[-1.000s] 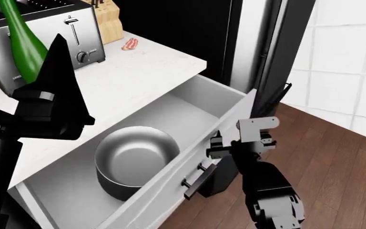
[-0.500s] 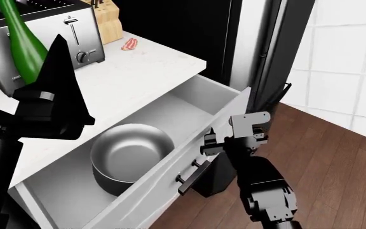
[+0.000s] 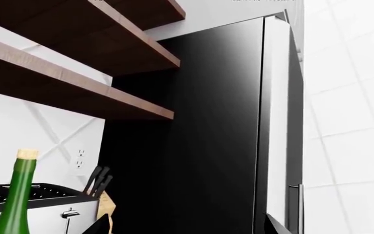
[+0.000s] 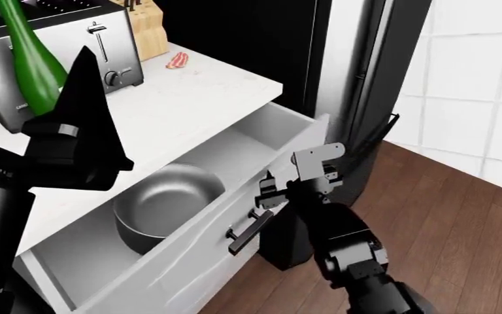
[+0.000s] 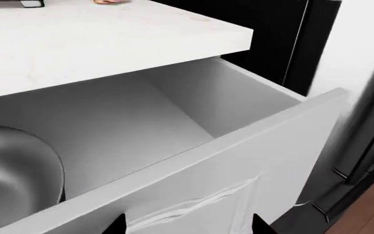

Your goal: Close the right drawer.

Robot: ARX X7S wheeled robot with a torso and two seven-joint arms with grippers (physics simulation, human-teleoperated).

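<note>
The right drawer [image 4: 190,261] is white with a short black bar handle [image 4: 249,234]. It stands partly open under the white counter [image 4: 199,91], with a steel pot [image 4: 159,203] inside. My right gripper [image 4: 273,190] is open, against the outside of the drawer front just past the handle. In the right wrist view the drawer front [image 5: 239,165] fills the space between the two spread fingertips [image 5: 119,226], and the pot [image 5: 11,175] shows behind it. My left gripper [image 4: 31,55] is open and empty, raised above the counter.
A green bottle [image 4: 33,65], a toaster [image 4: 102,46], a knife block [image 4: 149,26] and a bacon strip [image 4: 178,61] are on the counter. A tall black fridge [image 4: 260,39] stands right of the drawer. Wooden floor [image 4: 460,229] lies to the right. Wooden shelves [image 3: 76,92] hang above.
The drawer has slid inward toward the cabinet, covering more of the pot. My right gripper has moved with the drawer front, up and to the left. The left arm has not moved.
</note>
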